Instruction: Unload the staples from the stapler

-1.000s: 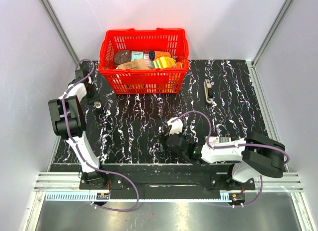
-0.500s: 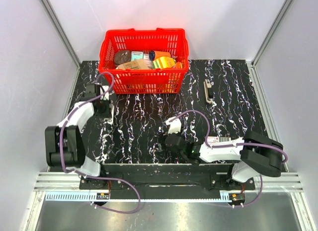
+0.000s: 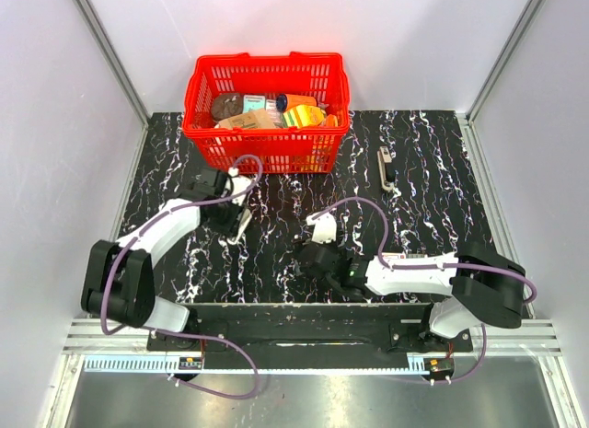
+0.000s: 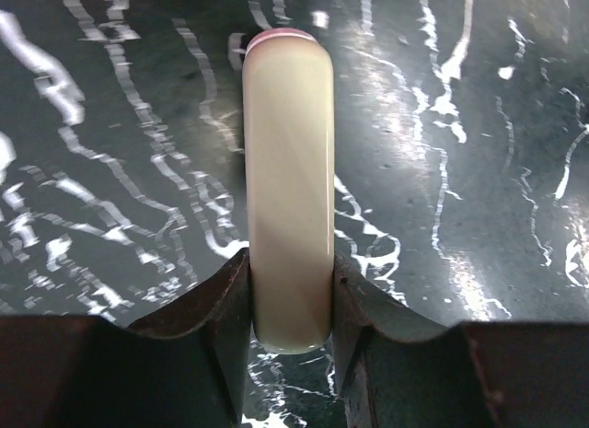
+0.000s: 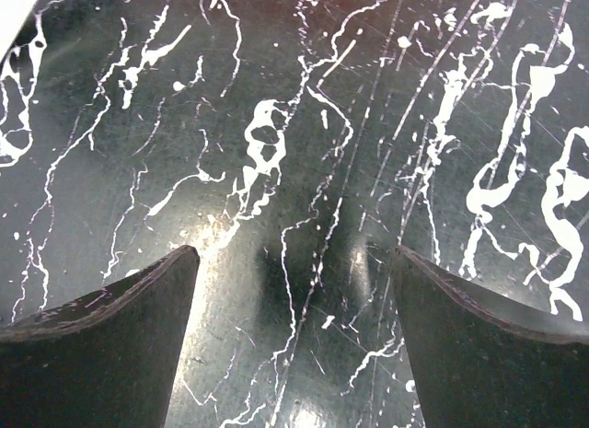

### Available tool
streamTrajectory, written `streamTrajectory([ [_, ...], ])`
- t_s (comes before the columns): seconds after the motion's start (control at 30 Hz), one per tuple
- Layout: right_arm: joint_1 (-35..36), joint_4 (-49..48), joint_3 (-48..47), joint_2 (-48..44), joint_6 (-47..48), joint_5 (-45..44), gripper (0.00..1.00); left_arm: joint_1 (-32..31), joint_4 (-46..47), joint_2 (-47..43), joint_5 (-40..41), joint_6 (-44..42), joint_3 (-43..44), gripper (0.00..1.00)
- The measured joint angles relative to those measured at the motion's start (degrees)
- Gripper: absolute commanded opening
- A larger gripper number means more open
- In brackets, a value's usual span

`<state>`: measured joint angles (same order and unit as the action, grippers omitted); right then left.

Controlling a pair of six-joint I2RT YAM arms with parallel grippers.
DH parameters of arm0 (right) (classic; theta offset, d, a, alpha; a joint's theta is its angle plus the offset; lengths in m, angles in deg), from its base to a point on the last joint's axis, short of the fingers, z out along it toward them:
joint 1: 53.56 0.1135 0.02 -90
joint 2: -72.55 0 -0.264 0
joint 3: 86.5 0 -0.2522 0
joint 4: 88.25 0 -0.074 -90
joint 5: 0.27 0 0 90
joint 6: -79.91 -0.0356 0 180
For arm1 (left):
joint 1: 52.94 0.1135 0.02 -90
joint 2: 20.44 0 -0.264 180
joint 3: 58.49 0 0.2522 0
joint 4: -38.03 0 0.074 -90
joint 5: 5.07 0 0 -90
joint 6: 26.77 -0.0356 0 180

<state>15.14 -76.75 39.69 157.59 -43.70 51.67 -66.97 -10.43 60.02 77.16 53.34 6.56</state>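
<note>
Far back on the right of the black, white-veined marble-patterned table lies a slim bar-shaped object with its dark body and pale metal parts. The stapler is held by the left gripper, and no unloading appears to have begun.

Nearest to the object at the back, though well apart, is the right gripper. It sits low over the middle of the table with its jaws spread wide and only bare marble between them, which I read as readiness to take hold of something.

Further left, the left gripper is narrowed on the short cream-coloured stapler with rounded ends, clamped near one end so that most of the length juts forward above the table. It may be meant for the right gripper or simply be in transit; the pictures do not settle that.

Behind both stands a red plastic mesh basket full of assorted goods.

Only the overhead camera shows the object at the back and how far both arms are from it. The wrist cameras add what it cannot: the firm pinch on the stapler, and the empty gap on the right.
</note>
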Motion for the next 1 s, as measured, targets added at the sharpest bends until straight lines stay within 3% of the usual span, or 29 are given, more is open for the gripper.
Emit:
streamTrajectory([
  [0.2,0.0,7.6,-2.1,-0.9,-4.7,-1.6,0.91,-6.0,0.0,6.8,-2.2,-0.5,0.2,0.27],
  [0.5,0.0,16.7,-5.3,-0.5,-11.0,-1.9,0.95,-7.6,-4.1,9.9,-9.9,0.9,5.3,0.86],
  [0.7,0.0,22.4,-13.7,4.5,-14.3,-2.0,0.96,-4.0,-10.7,7.9,-18.2,1.3,9.0,0.89],
  [0.83,0.0,26.3,-21.2,9.0,-16.3,-1.8,0.96,6.7,-16.1,4.5,-24.9,0.5,14.4,0.89],
  [1.0,-0.5,28.5,-33.3,16.9,-17.7,-0.6,0.97,19.8,-18.5,-1.7,-25.5,-2.4,17.3,0.88],
])
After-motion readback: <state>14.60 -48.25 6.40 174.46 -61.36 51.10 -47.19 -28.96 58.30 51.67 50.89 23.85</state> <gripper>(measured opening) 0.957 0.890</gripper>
